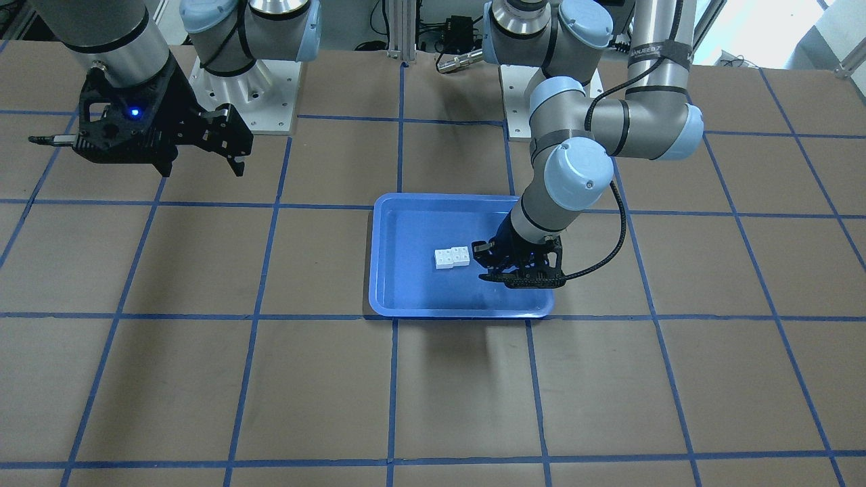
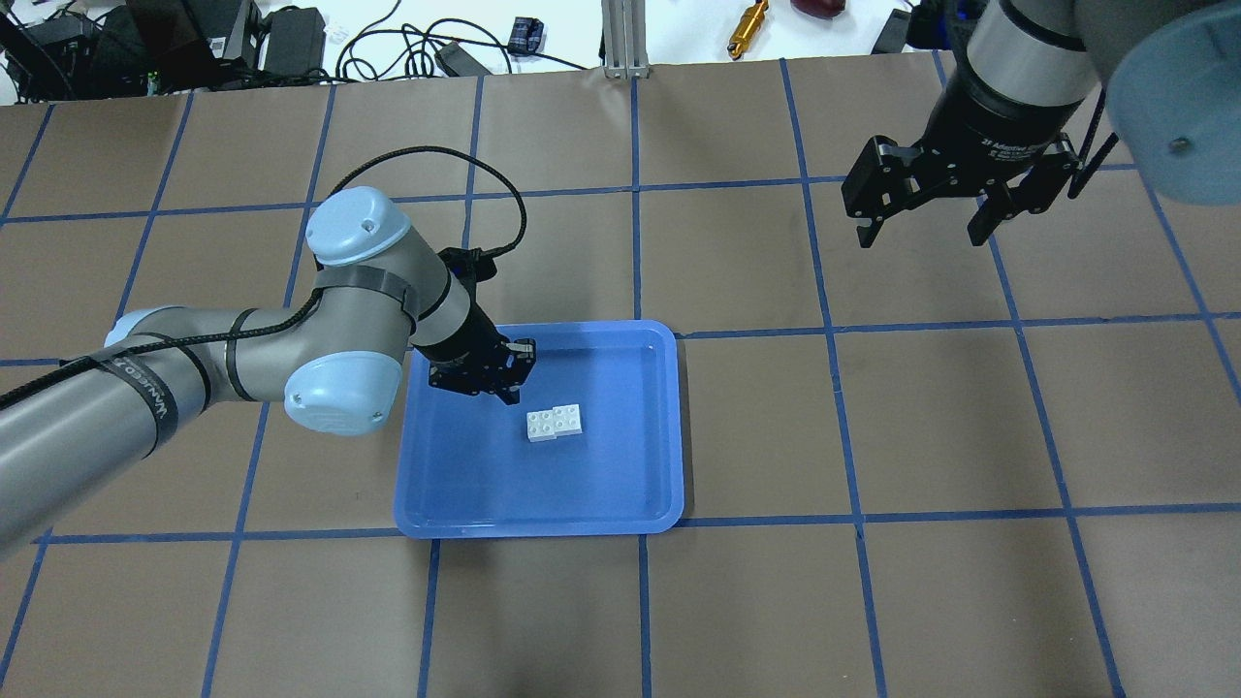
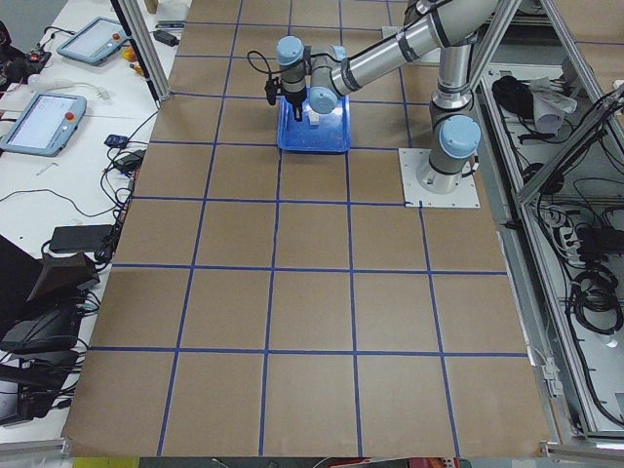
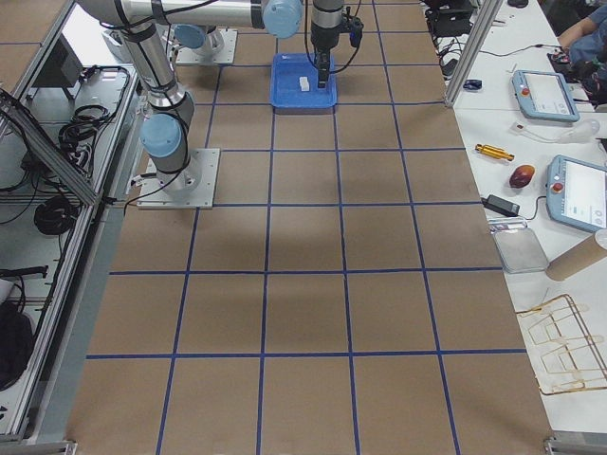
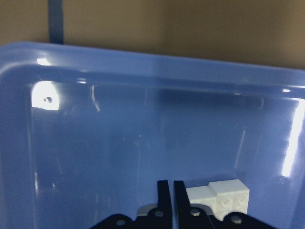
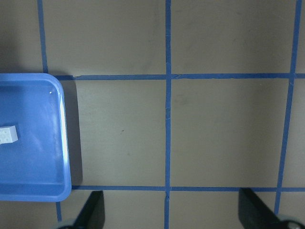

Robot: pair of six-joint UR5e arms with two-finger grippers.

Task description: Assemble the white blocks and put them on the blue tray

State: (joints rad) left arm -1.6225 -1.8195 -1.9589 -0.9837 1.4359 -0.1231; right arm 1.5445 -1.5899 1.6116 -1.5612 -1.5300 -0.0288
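**A:** Which step are we at?

**B:** The tail end, by my reading. Largest first: a brown paper-covered table (image 2: 873, 436) with a blue tape grid. At its centre sits a shallow, glossy, rectangular blue plastic tray (image 2: 601, 480). The right gripper (image 2: 919, 233) hangs over bare table, well apart from the tray. The left gripper (image 2: 511, 393) is low, inside the tray's rim. Near the middle of the tray floor lie two tiny square white plastic blocks (image 2: 554, 423) with studs on top. They are pressed together into one short bar (slightly stepped, not quite flush). Joined and on the tray, so I judge the task as good as done.

**A:** What does the next move call for?

**B:** Probably only a clean retreat. The left gripper is just beside the bar, so it should lift straight up without nudging it. The right gripper has nothing left to do that I can see.

**A:** And the fingers?

**B:** On the right gripper, the fingers (image 6: 90, 210) are spread wide with nothing between them. On the left, the fingers (image 5: 163, 200) are drawn together with only a thin slit between, gripping nothing. In the wrist view the bar sits close beside them. I see no contact there, though the view is tight.
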